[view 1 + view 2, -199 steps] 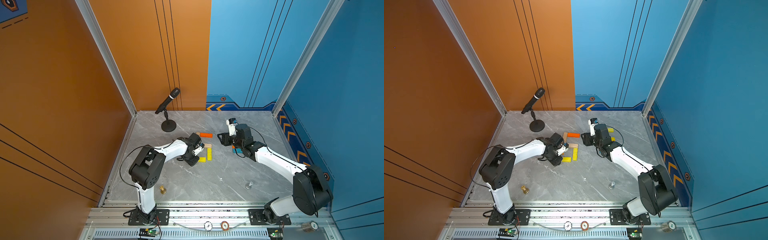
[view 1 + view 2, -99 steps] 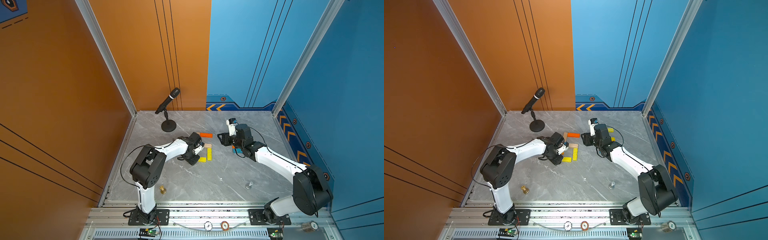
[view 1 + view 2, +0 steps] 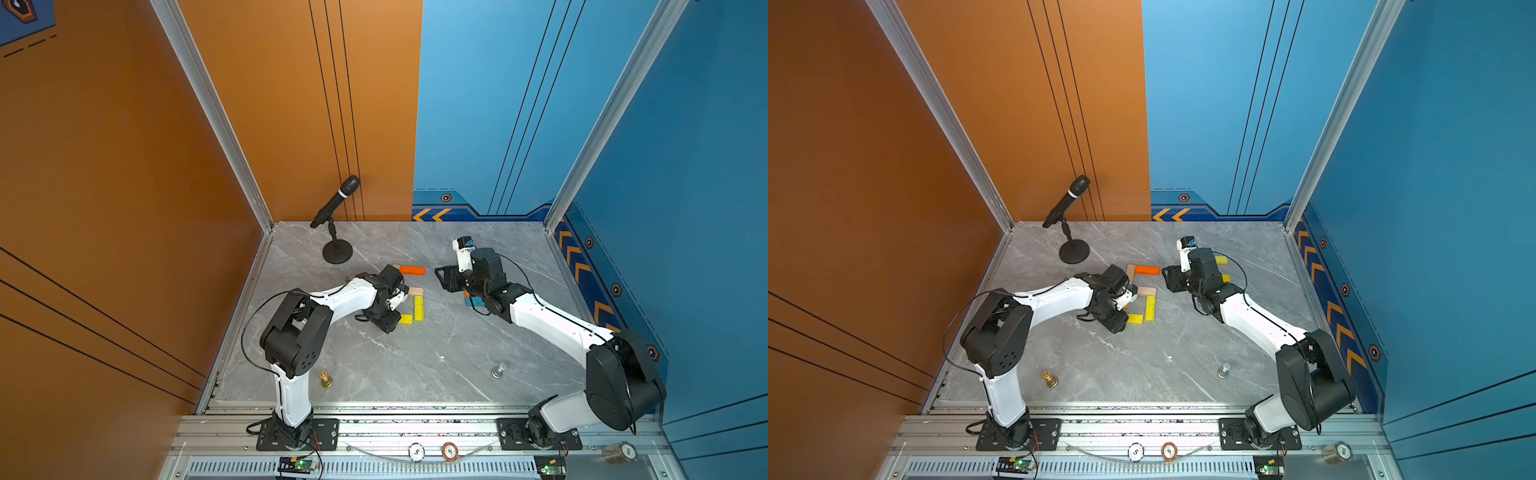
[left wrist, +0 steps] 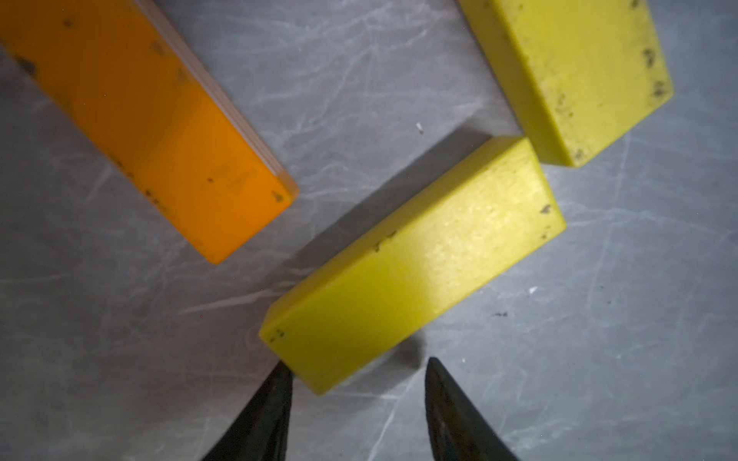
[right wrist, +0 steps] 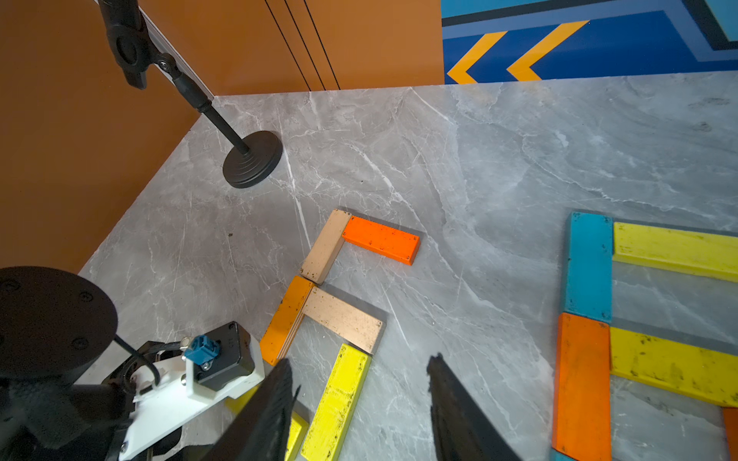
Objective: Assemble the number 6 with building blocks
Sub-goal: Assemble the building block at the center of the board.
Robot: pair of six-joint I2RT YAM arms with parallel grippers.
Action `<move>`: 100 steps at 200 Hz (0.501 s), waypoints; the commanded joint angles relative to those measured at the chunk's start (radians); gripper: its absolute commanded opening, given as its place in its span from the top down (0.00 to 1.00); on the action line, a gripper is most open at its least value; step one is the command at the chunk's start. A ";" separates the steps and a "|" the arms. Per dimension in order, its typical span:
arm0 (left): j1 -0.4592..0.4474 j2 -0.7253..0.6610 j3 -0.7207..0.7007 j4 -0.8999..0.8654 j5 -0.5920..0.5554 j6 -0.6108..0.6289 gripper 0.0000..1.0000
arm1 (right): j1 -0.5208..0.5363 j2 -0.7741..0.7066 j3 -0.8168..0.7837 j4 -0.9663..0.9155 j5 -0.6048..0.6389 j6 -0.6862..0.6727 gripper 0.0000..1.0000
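The building blocks form a figure on the grey table: a red-orange block, two pale wood ones, an orange one and a yellow one. A second yellow block lies flat at the figure's near end. My left gripper stands open just behind its end, one fingertip at its corner. In both top views the left gripper points down there. My right gripper hovers open and empty to the right of the figure.
More blocks lie under the right arm: blue, orange and yellow. A microphone stand is at the back left. A gold chess piece and a silver one sit near the front edge.
My left gripper's jaws have spread and let go of the yellow block, which now lies on the table. The right arm has not moved.
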 commanded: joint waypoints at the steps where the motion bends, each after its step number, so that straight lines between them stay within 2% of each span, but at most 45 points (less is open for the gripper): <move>1: -0.014 0.020 0.028 -0.040 0.031 -0.025 0.44 | 0.004 0.003 -0.015 -0.009 -0.007 -0.015 0.45; 72: -0.019 0.048 0.057 -0.077 0.032 -0.079 0.43 | 0.005 0.004 -0.016 -0.006 -0.012 -0.015 0.45; 100: -0.017 0.056 0.065 -0.084 0.024 -0.092 0.39 | 0.005 0.003 -0.018 -0.005 -0.014 -0.015 0.45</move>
